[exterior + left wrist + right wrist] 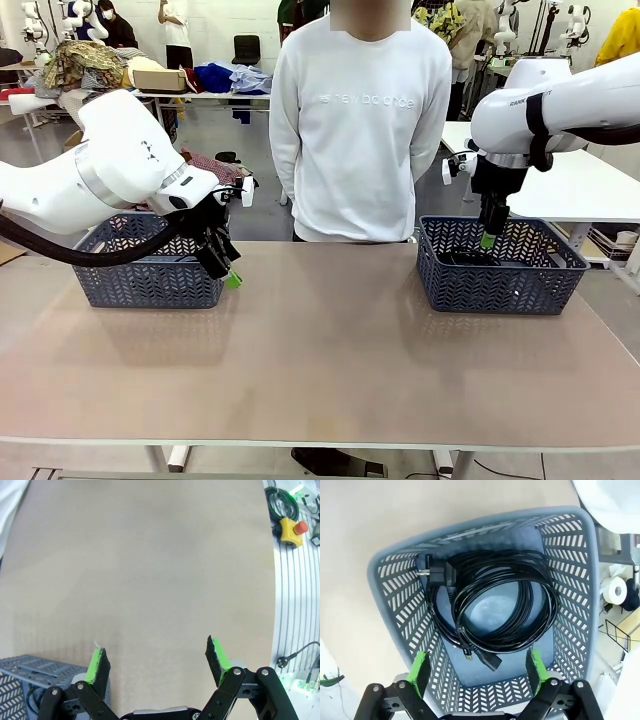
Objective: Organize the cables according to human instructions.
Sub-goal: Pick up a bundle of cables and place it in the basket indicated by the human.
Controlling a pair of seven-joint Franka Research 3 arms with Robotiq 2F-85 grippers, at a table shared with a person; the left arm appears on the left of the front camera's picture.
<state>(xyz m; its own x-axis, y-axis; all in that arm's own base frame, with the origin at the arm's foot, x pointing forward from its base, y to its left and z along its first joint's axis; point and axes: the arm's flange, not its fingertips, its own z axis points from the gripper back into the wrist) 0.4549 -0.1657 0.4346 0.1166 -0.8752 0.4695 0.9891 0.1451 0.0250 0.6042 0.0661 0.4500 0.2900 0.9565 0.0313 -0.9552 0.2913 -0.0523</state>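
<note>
The right gripper [477, 672] hangs with jaws spread over the right basket [570, 600], where the coiled cables [495, 605] lie on its floor — seemingly sorted there — while the left gripper [157, 662], also open and empty, waits beside the left basket [150, 270].

The front camera faces across the worktop [320, 360] toward the far side. The right wrist camera looks down closely into the right basket [580, 580], which the front view shares; the left wrist camera looks down on bare worktop.
</note>
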